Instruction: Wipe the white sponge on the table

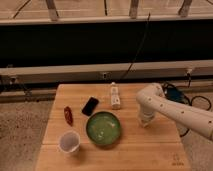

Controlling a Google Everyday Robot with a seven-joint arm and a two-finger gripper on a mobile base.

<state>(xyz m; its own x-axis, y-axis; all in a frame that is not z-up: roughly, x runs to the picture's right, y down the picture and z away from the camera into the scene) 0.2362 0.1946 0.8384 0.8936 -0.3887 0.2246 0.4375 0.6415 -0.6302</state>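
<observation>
The table (150, 150) is a light-brown plank top with a small dark mark near its front right corner. My white arm reaches in from the right, and my gripper (145, 121) points down onto the right half of the table, to the right of the green bowl (103, 128). The white sponge does not show apart from the gripper; it is hidden under or within the gripper's tip.
A white bottle lies at the back middle, with a black phone (90, 106) to its left. A red object (68, 115) and a white cup (69, 141) sit on the left side. Cables and a dark wall run behind the table.
</observation>
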